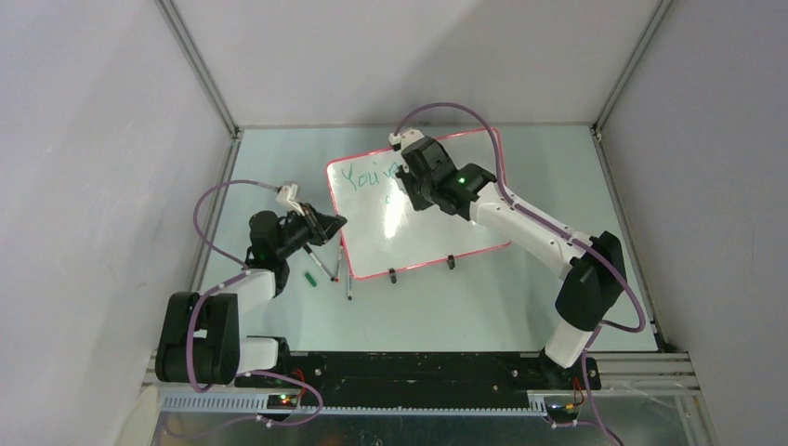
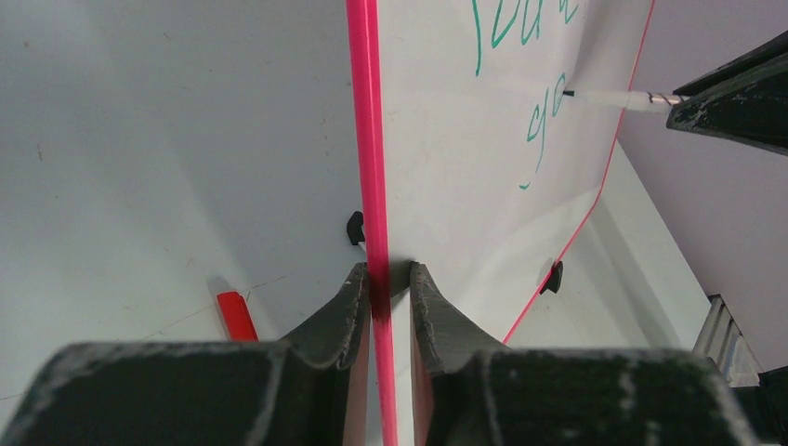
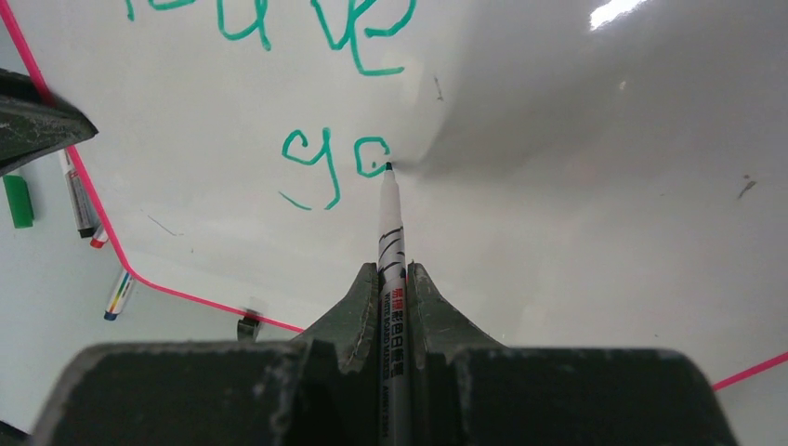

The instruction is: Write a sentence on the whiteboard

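While left gripper [image 2: 386, 275] pinches whiteboard [image 1: 423, 237] rim, steadying it mid-table, right gripper [image 3: 393, 275] clamps marker [image 3: 391, 209], tip touching sentence [image 3: 333, 165] at second line's "o". Half written; next stroke needs light, even contact.

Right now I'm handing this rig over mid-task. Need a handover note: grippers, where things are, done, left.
Left gripper: jaws clamped on the left rim of the board, steadying it.
Right gripper: jaws shut on the marker, tip touching the board at the "o" of "go".
Things: board on the table; spare markers and a green cap lie by its near left corner.
Done: the sentence has a first line that looks like "You've" and "go" on the second.
Left: finish the sentence, lift the marker, release the board.
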Controlling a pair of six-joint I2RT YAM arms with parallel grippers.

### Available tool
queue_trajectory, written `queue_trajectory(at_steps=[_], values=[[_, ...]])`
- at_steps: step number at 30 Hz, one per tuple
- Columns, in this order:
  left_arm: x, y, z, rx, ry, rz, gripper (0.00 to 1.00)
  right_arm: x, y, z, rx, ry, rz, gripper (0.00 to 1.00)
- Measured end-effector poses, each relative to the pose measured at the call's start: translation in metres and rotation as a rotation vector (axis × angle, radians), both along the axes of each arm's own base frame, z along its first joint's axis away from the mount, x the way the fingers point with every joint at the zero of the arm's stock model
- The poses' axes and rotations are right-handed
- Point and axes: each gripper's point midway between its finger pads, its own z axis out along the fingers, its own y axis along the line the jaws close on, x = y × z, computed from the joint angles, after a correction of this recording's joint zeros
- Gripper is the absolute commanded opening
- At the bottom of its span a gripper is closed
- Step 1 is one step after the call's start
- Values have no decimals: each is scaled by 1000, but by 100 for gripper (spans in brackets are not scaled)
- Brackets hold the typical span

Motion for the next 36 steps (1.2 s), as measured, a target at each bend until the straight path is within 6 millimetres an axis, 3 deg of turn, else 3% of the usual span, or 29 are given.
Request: queue_trajectory(at_steps=[8,25,36], values=[[0,0,0,0,0,0,1,9,-1,14,15,-32,-22,0],[0,0,0,0,-1,-1,1,0,11,10,83,19,49,0],[0,0,0,0,-1,-1,1,-4,-27,36,183,-11,4,0]])
